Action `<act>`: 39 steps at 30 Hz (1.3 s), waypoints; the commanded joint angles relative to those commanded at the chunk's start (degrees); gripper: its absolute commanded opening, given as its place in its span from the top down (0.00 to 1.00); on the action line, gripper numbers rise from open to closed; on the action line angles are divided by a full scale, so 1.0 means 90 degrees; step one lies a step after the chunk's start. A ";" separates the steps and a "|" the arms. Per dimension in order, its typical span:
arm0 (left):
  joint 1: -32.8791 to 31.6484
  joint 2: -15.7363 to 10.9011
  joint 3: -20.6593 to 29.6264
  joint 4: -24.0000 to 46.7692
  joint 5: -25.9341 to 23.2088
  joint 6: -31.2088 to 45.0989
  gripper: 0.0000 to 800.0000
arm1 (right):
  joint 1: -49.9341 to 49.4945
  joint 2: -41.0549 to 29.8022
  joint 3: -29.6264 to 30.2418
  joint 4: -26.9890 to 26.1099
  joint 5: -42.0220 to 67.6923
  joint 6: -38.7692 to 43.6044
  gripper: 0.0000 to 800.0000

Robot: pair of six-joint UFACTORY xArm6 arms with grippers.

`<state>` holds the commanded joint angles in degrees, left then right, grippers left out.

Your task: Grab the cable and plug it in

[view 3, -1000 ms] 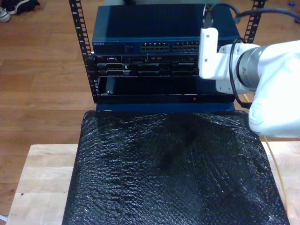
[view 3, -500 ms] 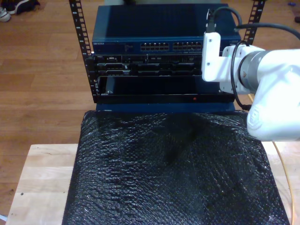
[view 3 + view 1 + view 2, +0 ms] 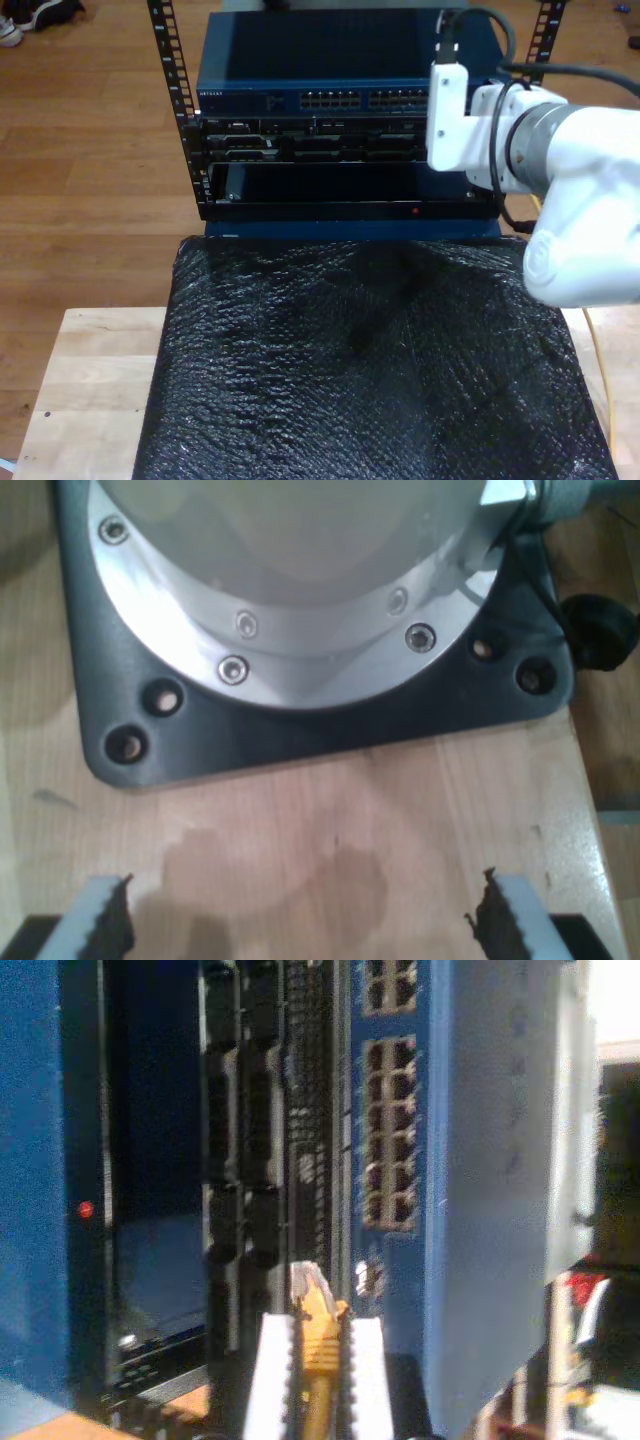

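My second gripper (image 3: 316,1360) holds the cable (image 3: 318,1345) clamped just behind its clear plug, near the blue switch (image 3: 480,1160) and its ports. The cable looks light and floppy and the plug fragile, so this hold seems right. My first gripper (image 3: 300,920) is open over the worktop (image 3: 330,820).

White lettering on the blue switch (image 3: 260,98) is too blurred to read

Glossy, crinkled black plastic sheet (image 3: 370,370) covers a pale, smooth wooden counter (image 3: 90,390); the blue metal switch (image 3: 320,60) looks matt.
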<state>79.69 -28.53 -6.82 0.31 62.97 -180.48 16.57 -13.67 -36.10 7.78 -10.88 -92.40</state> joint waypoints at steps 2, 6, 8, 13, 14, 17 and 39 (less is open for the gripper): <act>0.0000 0.0000 0.0000 0.0000 0.0010 0.0000 0.00 | 0.0000 0.0049 0.0117 -0.0147 -0.0332 0.0000 1.00; 0.0000 0.0000 0.0000 0.0000 0.0010 0.0000 0.00 | 0.0000 0.0078 0.0400 -0.0293 -0.0733 -0.0010 1.00; 0.0000 0.0000 0.0000 0.0000 0.0010 0.0000 0.00 | 0.0000 0.0078 0.0449 -0.0488 -0.0772 -0.0010 1.00; 0.0000 0.0000 0.0000 0.0000 0.0000 0.0000 0.00 | 0.0039 0.0088 0.0469 -0.0850 -0.1045 0.0000 1.00; 0.0000 0.0000 0.0000 0.0000 0.0010 0.0000 0.00 | 0.0059 0.0098 0.0469 -0.0850 -0.1153 0.0000 1.00; 0.0000 0.0000 0.0000 0.0000 0.0000 0.0000 0.00 | 0.0059 0.0156 0.0400 -0.0840 -0.1182 0.0020 1.00; 0.0000 0.0000 0.0000 0.0000 0.0010 0.0000 0.00 | 0.0147 0.0234 0.0850 -0.0830 -0.2413 0.0059 1.00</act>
<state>79.69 -28.53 -6.82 0.31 63.05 -180.48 17.89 -11.56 -28.45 0.31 -32.59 -91.87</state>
